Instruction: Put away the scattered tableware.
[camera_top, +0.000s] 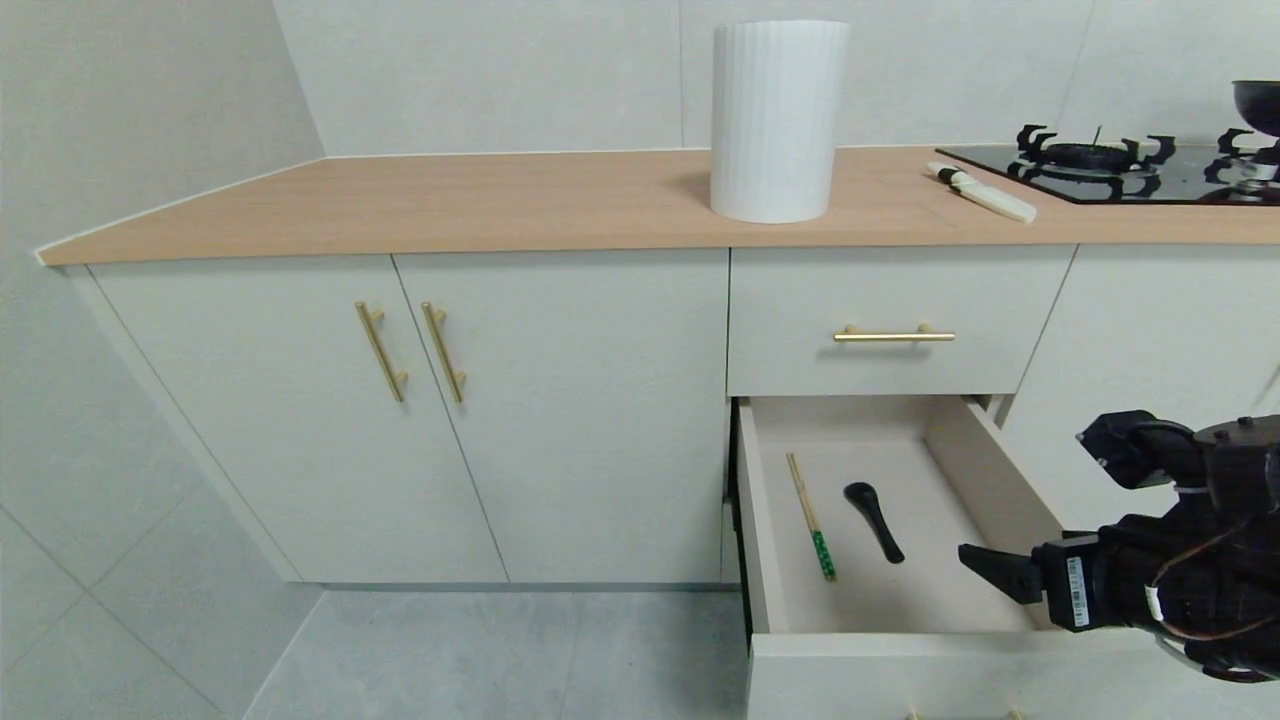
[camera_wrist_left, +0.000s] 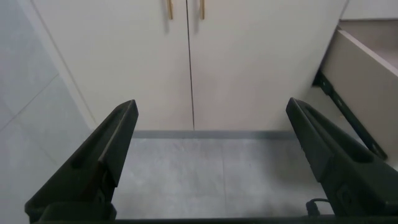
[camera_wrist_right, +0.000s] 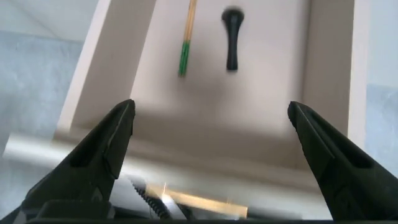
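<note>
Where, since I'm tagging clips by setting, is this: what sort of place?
Probably a kitchen: a gas hob set in a wooden countertop, cabinets below, and an open drawer holding chopsticks and a black spoon.

Right gripper (camera_wrist_right: 210, 112) held low with jaws spread wide, its black arm (camera_top: 1180, 570) extended from the right; left gripper (camera_wrist_left: 211, 109) gapes equally wide.

Right arm (camera_top: 1190, 580) of matte black, blocky housings carrying a white printed label (camera_top: 1075, 592) and thin red and white cables (camera_top: 1200, 630); right gripper (camera_wrist_right: 210, 109) and left gripper (camera_wrist_left: 211, 106) each bear two black, wedge-shaped fingers (camera_wrist_left: 102, 155) tapering to narrow tips.
</note>
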